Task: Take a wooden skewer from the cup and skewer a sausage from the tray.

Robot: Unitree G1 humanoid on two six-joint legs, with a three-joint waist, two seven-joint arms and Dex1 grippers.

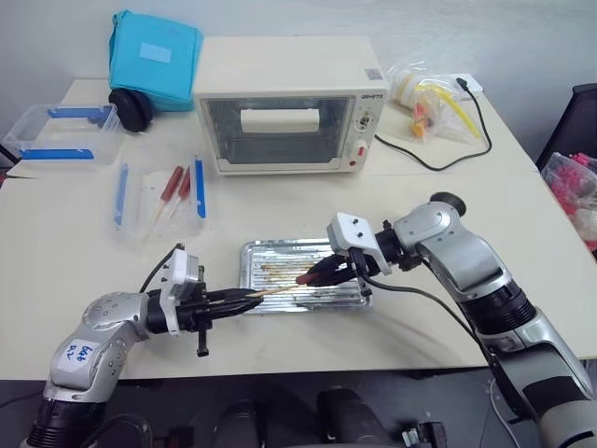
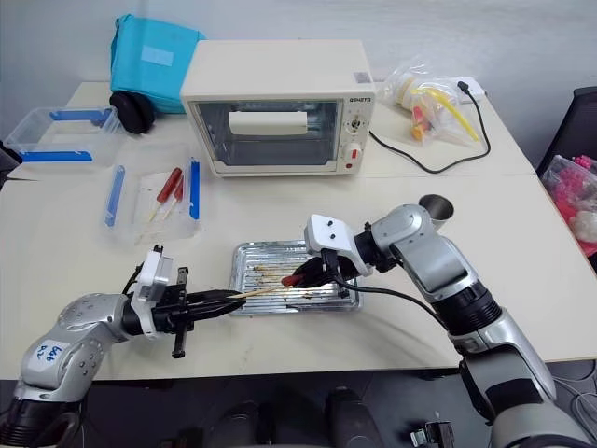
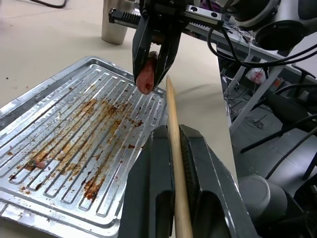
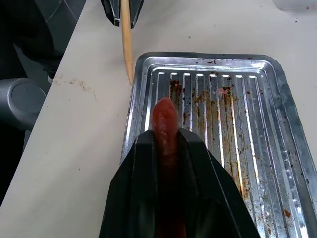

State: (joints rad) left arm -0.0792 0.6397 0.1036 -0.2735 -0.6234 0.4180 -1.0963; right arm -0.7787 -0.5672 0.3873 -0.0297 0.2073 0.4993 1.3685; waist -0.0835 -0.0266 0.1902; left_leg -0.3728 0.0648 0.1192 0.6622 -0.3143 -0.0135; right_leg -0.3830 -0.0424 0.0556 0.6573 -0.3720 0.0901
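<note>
Left eye view showed the left tool [image 1: 244, 297] at the lower left of the frame, pressed together on the wooden skewer [image 1: 272, 291], which pointed toward the middle of the frame and lay over the near left part of the tray [image 1: 256, 252]. The right tool [image 1: 312, 274] came in from the right of the frame and pinched the sausage [image 1: 304, 277] lengthwise between its fingers, holding it above the tray's ribbed floor (brown grease streaks ran along the ribs). The skewer's tip sat near the exposed end of the sausage but apart from it; in the left wrist view the stick [image 3: 174, 148] ran up between the dark fingers and ended just beside the sausage [image 3: 146, 74], without piercing it. In the right wrist view the sausage [image 4: 165, 124] lay in the groove between the two fingers, its rounded end poking out over the tray [image 4: 277, 89], with the skewer's point [image 4: 127, 44] at the tray's corner rim. The cup [image 2: 436, 205] stood on the surface behind the right arm, right of centre in the right eye view. A toaster oven [image 1: 289, 107] stood at the upper middle of the frame, well apart from the tray.
</note>
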